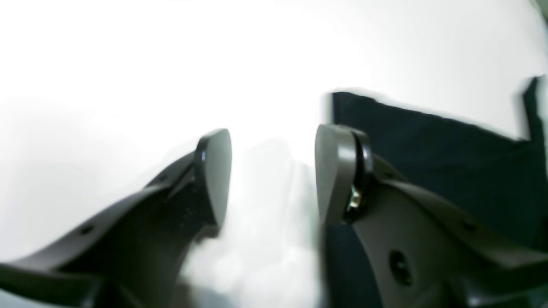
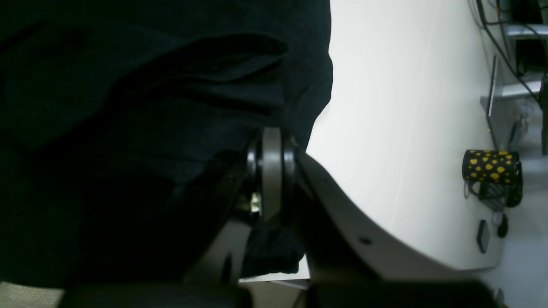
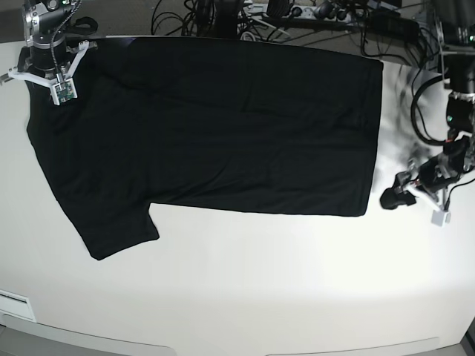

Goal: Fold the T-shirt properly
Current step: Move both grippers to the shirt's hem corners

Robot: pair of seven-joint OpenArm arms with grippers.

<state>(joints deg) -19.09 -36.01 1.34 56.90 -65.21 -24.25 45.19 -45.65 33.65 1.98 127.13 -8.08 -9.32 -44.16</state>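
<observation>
The black T-shirt (image 3: 223,126) lies spread flat on the white table (image 3: 260,282), plain side up, hem toward the right, one sleeve (image 3: 119,226) pointing to the near left. My right gripper (image 3: 53,70) sits at the shirt's far left corner. In the right wrist view its pads (image 2: 272,171) are pressed together, with black cloth (image 2: 128,107) on the table below the fingers. My left gripper (image 3: 393,199) hovers just off the hem's near right corner. In the left wrist view it (image 1: 274,162) stands open over bare table, with the cloth edge (image 1: 449,162) beside its right finger.
Cables and power strips (image 3: 297,15) crowd the table's far edge. A black mug with yellow hearts (image 2: 492,171) shows beyond the table in the right wrist view. The table's curved front edge (image 3: 223,343) runs along the bottom of the base view.
</observation>
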